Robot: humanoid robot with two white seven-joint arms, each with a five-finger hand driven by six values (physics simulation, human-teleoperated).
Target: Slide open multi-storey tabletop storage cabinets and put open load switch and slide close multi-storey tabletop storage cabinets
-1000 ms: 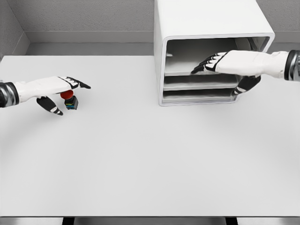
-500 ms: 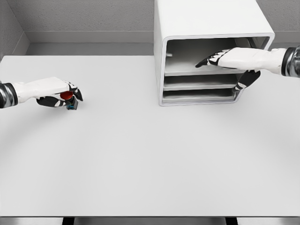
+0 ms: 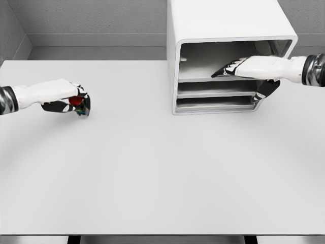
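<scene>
Simulated lab: bare white table (image 3: 152, 173), grey textured walls (image 3: 91, 18).

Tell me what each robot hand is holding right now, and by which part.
Left robot hand grips the load switch around its red top. Right robot hand holds nothing.

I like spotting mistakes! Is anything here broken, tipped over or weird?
Nothing looks broken or spilled. The left robot hand grips the red-topped switch. The right robot hand reaches into the white cabinet, which stands straight.
</scene>
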